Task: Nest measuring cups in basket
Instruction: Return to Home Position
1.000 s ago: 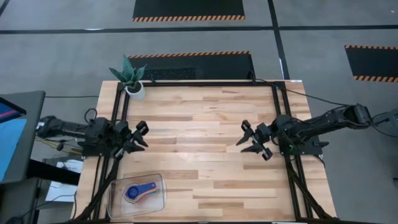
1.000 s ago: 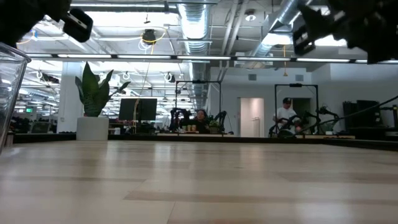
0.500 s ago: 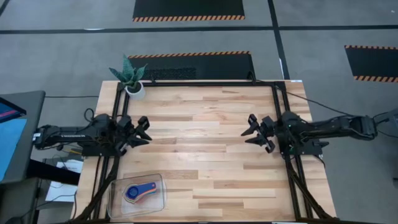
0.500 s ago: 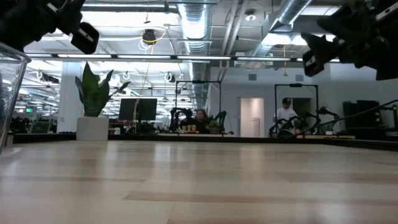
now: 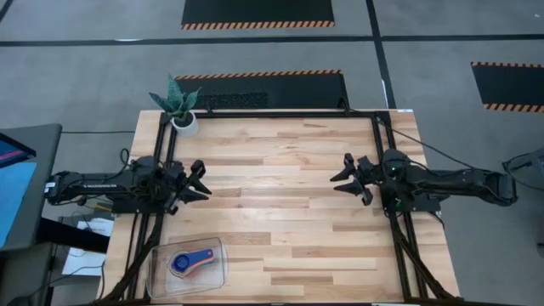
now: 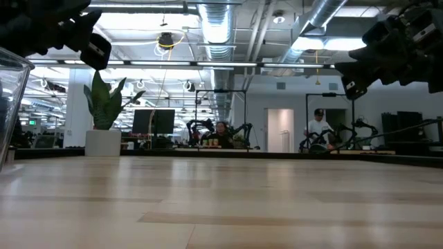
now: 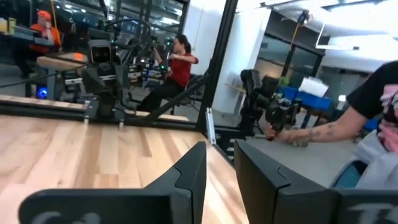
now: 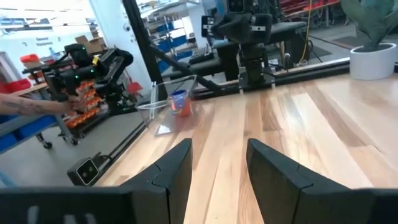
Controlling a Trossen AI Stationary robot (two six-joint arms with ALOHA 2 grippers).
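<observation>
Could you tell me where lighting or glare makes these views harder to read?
High view: even light, no glare on the table; the measuring cups show plainly in the basket. Low view: bright ceiling lamps backlight the left tool and right tool into dark silhouettes; the basket's clear wall catches glints.

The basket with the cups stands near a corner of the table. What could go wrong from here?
1. The basket lies close to the edge of the table; a bump might push it off.
2. Only the dark blue cup and part of the orange cup show from above, so a badly seated stack may tip.
3. The left gripper, open like the right gripper, is the nearer to the basket; a low move there could strike it.
</observation>
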